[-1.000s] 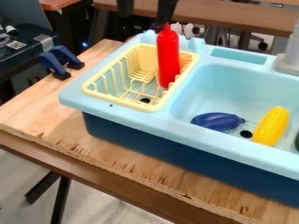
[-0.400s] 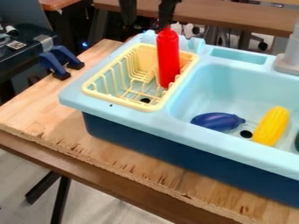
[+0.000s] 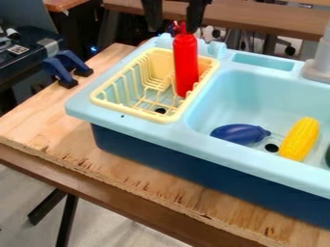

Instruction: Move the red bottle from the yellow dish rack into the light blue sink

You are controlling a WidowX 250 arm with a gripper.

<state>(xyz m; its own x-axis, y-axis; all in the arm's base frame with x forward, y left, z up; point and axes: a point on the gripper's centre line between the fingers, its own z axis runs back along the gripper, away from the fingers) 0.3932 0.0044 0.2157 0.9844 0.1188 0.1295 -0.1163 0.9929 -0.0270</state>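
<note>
Nearest: wooden surface (image 3: 61,132), bearing blue toy sink (image 3: 193,169). In its basin: purple eggplant (image 3: 240,134) beside yellow corn (image 3: 299,139). Farther: red bottle (image 3: 185,62), upright in yellow dish rack (image 3: 132,112). Hand (image 3: 174,29) spread at bottle's top; contact undetermined

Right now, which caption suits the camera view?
Open gripper near the top of a red bottle standing in a yellow rack beside a blue basin.

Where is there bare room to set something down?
Bare: wooden tabletop between the blue plastic clamps and pale blue plastic sink; basin floor behind the purple toy eggplant.
Crowded: yellow plastic rack, left of the basin, with tall red bottle and black pincer above; basin front, with eggplant and yellow corn.
</note>
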